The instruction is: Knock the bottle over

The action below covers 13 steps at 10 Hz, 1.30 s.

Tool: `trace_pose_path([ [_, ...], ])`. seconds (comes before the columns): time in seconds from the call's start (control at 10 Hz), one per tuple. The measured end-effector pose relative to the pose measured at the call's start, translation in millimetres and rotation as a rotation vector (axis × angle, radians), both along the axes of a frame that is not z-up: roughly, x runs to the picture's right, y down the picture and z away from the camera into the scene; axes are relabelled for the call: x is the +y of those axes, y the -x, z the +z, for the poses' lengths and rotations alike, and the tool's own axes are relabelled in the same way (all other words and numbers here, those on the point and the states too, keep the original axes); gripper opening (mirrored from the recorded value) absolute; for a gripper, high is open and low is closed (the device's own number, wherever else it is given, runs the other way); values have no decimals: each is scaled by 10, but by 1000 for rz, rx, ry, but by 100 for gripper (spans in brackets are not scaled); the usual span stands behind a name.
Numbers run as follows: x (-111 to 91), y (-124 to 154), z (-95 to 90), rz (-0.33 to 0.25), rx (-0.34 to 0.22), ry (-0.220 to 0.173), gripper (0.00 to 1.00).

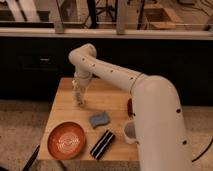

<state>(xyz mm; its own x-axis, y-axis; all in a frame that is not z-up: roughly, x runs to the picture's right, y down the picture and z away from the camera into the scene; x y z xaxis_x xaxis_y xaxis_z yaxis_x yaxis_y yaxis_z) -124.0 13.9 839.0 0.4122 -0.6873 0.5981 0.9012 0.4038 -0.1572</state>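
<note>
My gripper (78,98) hangs from the white arm over the left middle of the wooden table (62,107), pointing down well above the tabletop. A slim pale upright shape at the gripper looks like the bottle (79,101). It is mostly hidden by the gripper, and I cannot tell whether the two touch.
An orange plate (66,140) lies at the front left. A blue-grey sponge (99,119) lies mid-table, with a black ribbed object (102,144) in front of it. A translucent cup (128,132) and a small dark red object (129,106) sit at the right, beside my arm.
</note>
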Motion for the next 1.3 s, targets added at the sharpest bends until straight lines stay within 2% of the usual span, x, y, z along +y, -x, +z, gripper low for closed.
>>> trace_pose_path([
  [0.3, -49, -131, 109, 6, 27, -5, 4],
  [0.6, -112, -174, 186, -6, 16, 8, 4],
  [0.7, -125, -158, 214, -6, -4, 13, 4],
  [0.8, -155, -153, 244, 16, -47, -1, 4],
  [0.9, -192, -171, 273, 60, -110, -31, 4],
  [1.1, -263, -182, 323, 100, -165, -87, 4],
  [1.3, -328, -215, 360, 120, -185, -151, 4],
])
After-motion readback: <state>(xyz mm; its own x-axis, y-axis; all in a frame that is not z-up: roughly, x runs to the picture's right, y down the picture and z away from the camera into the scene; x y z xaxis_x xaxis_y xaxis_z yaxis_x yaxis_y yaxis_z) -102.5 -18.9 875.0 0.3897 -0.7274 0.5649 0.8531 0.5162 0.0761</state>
